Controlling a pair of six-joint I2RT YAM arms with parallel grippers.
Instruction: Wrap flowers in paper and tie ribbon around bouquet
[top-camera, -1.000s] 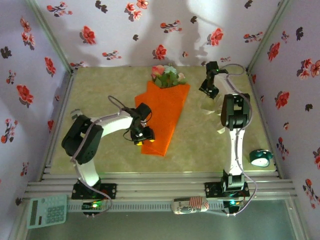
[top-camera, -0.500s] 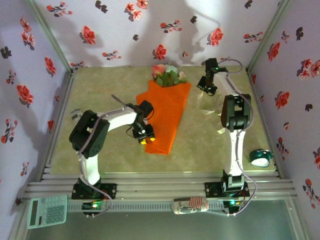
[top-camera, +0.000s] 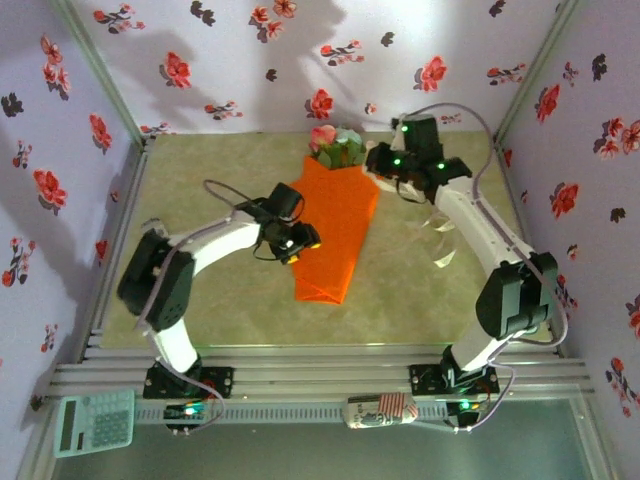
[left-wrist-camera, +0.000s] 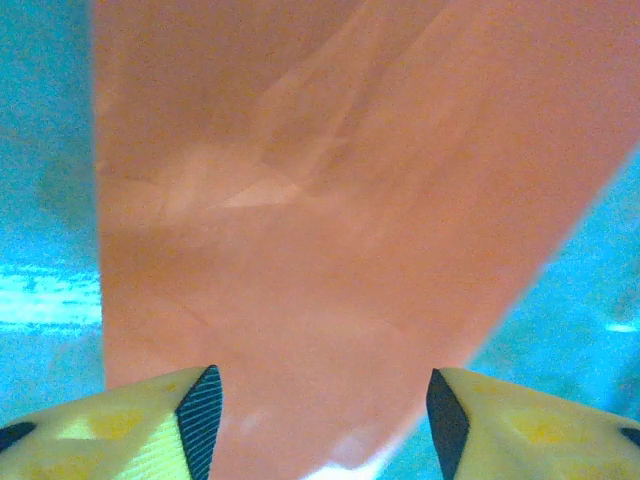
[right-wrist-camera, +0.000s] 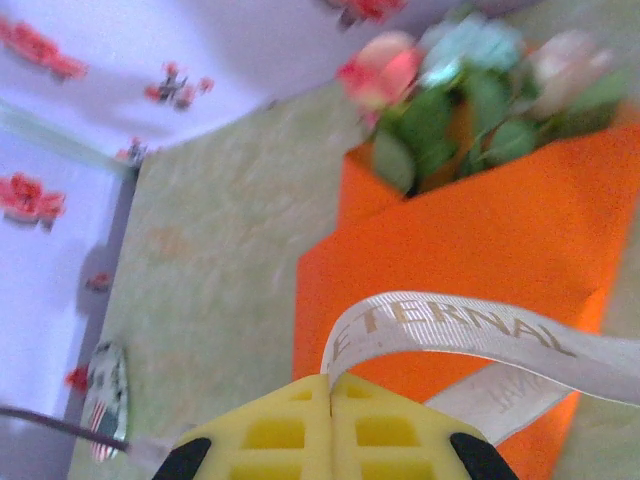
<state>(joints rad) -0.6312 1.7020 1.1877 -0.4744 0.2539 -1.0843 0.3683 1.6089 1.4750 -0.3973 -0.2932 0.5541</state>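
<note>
The right gripper has swung over the slim orange paper-cone bouquet, pinching the sheer cream ribbon; the left gripper hovers spread above the cone.

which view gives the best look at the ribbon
The right wrist view: the ribbon arcs large out of the shut right claw across the orange bouquet, its printed lettering readable. In the top view it is thin pale strips on the table, right of the bouquet.
</note>
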